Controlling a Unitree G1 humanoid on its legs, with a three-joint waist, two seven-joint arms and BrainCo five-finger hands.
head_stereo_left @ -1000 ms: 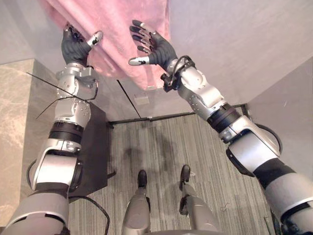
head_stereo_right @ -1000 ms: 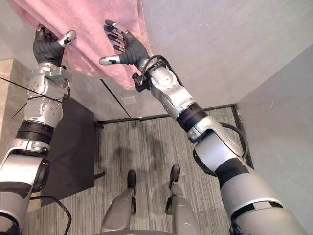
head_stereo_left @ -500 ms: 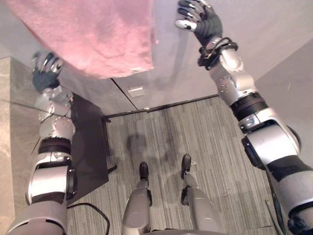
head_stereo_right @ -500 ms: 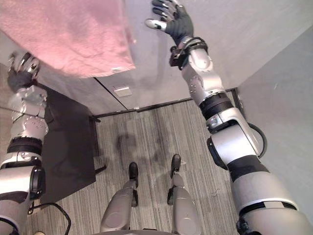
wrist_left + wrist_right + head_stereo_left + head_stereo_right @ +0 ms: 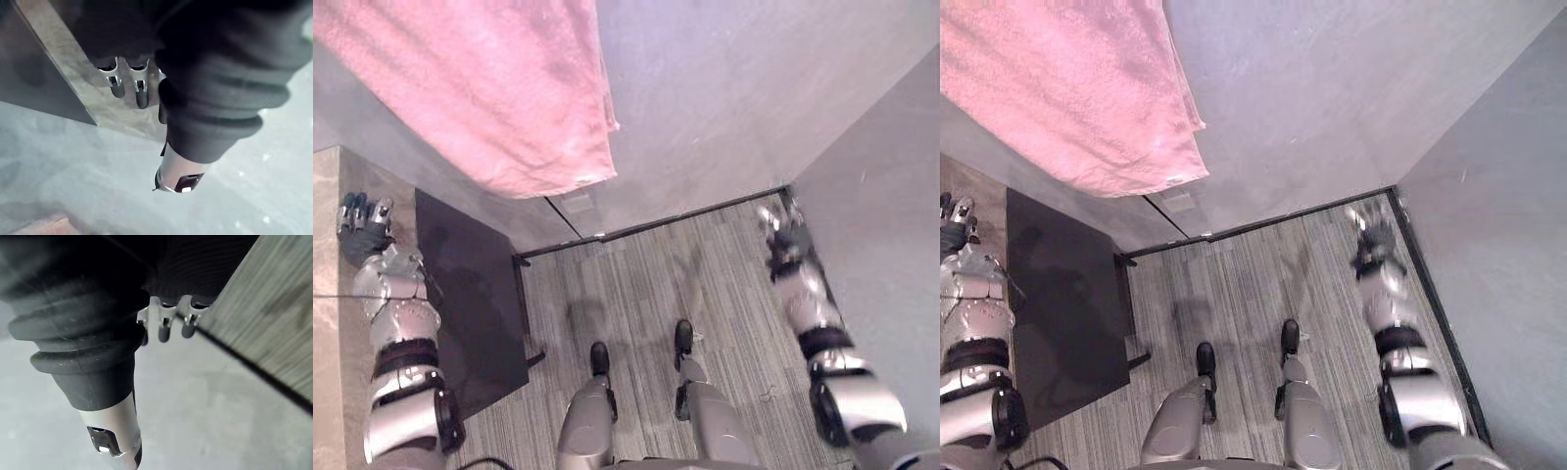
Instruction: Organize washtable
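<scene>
The pink towel hangs spread against the grey wall, well apart from my left hand and right hand, both low, relaxed and empty, so I judge the hanging done, with little left.

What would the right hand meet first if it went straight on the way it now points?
Probably the grey wall by the black skirting strip; nothing shows between it and the right hand, but depth is unclear.
</scene>
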